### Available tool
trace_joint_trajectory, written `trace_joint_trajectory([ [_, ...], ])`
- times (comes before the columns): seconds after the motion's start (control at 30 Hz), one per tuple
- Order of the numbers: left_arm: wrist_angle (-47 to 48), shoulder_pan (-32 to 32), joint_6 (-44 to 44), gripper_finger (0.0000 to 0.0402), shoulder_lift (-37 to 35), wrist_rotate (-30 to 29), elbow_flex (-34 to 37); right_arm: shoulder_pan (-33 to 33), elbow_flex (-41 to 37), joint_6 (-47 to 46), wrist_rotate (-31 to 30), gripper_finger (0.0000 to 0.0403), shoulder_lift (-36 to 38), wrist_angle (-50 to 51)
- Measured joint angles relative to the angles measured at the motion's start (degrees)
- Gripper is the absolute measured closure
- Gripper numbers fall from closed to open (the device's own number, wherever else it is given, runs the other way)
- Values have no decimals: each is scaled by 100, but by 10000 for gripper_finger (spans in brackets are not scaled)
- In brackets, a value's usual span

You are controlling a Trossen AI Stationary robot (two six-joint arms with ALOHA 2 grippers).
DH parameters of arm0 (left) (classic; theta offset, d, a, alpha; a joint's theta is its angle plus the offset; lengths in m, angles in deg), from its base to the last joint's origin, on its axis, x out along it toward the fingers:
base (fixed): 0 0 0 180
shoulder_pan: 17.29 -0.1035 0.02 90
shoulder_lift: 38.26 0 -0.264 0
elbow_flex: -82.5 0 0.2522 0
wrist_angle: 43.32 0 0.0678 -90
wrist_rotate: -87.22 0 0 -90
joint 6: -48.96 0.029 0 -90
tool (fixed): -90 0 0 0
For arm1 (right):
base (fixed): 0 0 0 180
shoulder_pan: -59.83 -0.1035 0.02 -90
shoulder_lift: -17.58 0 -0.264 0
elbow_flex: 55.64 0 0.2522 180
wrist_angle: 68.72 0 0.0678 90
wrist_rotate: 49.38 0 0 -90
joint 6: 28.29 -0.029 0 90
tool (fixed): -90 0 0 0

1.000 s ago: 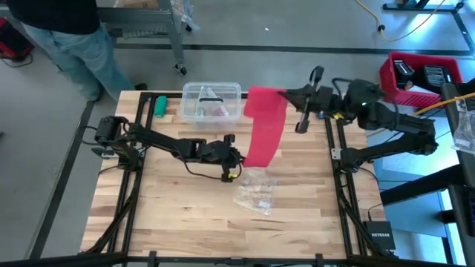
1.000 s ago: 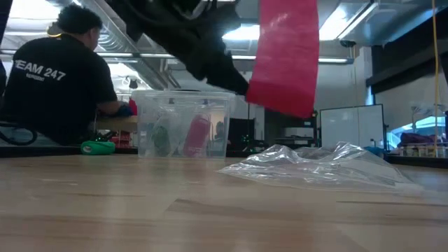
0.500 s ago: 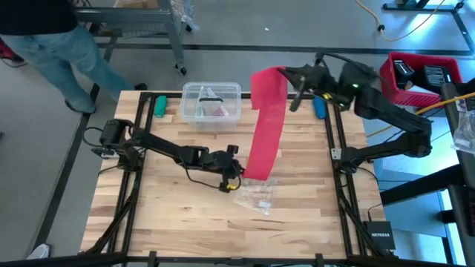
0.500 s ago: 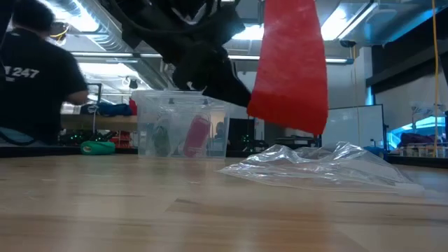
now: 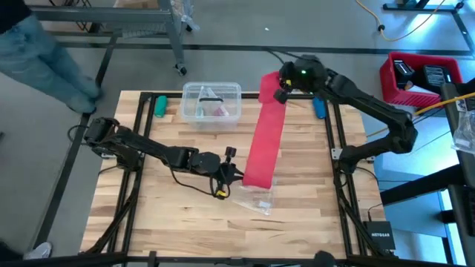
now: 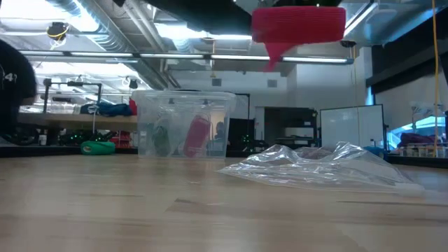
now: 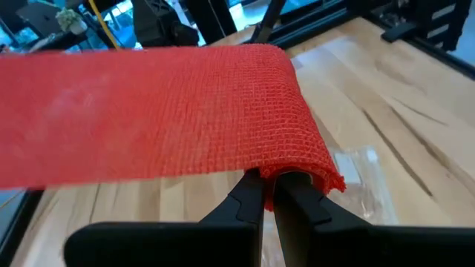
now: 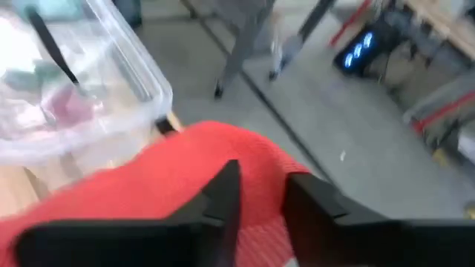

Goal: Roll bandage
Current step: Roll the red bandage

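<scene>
A long, narrow strip of soft red-pink stretchy bandage (image 5: 263,133) hangs stretched in the air above the pale wooden bench (image 5: 148,208), running from the far edge toward the middle. The left pincer (image 7: 269,194), out over the middle of the bench, is pinched tight on the near end of the strip, whose edge folds over its tips; a crumpled clear plastic wrapper (image 5: 256,196) lies on the boards just beside and below it. The right pincer (image 8: 260,196) is at the far edge of the bench with the strip's other end draped between its two dark fingers (image 8: 223,194); they stand a little apart, and whether they yet grip or are letting the cloth go cannot be told. A clear plastic box (image 5: 211,102) with a few small items inside stands near the far edge, apart from the strip, and a green object (image 5: 160,104) lies beside it. In the low view the bandage hangs well clear of the bench top. The step in hand looks like laying the strip out straight and taut before any rolling starts; no roll has formed yet. Next, one end probably needs to be lowered flat onto the boards and held there, while the other pincer begins turning its end over on itself, keeping the edges lined up so the roll does not skew.
</scene>
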Motion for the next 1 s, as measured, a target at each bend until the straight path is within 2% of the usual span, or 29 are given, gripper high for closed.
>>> trace_joint_trajectory([
  [0.2,-11,-50,16,389,-13,-143,0,-29,-65,-124,12,181,-356,646],
  [0.4,44,-142,-518,389,26,-47,111,-96,-65,-107,520,110,-266,949],
  [0.47,145,-229,-834,389,30,-42,230,-96,-65,-148,762,98,-203,857],
  [0.53,205,-305,-1149,389,39,-51,342,-98,-65,-208,730,90,-195,569],
  [0.6,372,-374,-1428,389,39,-58,413,-96,-65,-727,724,87,-203,263],
  [0.63,467,-408,-1557,389,39,-58,437,-96,-65,-941,903,87,-201,170],
  [0.77,595,-495,-1871,389,41,-54,534,-100,-57,-1095,2459,86,-287,505],
  [0.9,592,-501,-1934,389,41,-57,540,-192,-67,-1219,2972,86,-295,1061],
  [1.0,552,-496,-1855,389,41,-55,544,-184,-32,-1236,3002,86,-145,1383],
])
